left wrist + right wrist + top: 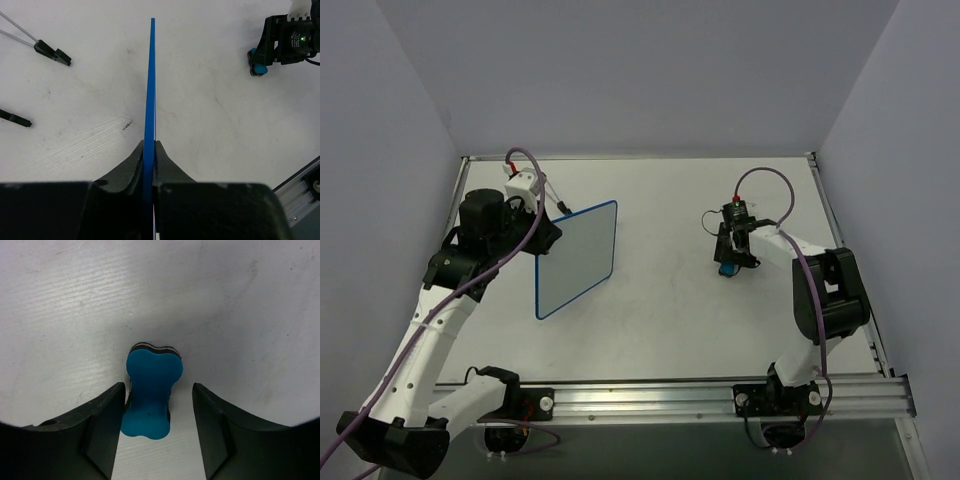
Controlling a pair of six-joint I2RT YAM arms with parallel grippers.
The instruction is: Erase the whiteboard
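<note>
My left tool (149, 146) clenches the whiteboard (577, 258) on edge, face toward the eraser (151, 372), blue-framed, seemingly blank; my right tool (159, 392) straddles that eraser, released.

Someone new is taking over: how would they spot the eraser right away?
Look at the right half of the table, under the right gripper. The eraser lies on the surface between its open jaws. It is a small bright-blue block with a pinched waist, unlike the big blue-framed whiteboard that the left gripper holds.

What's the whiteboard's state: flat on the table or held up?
Held up on edge: the left gripper is shut on the whiteboard, whose blue frame runs edge-on between its jaws.
</note>
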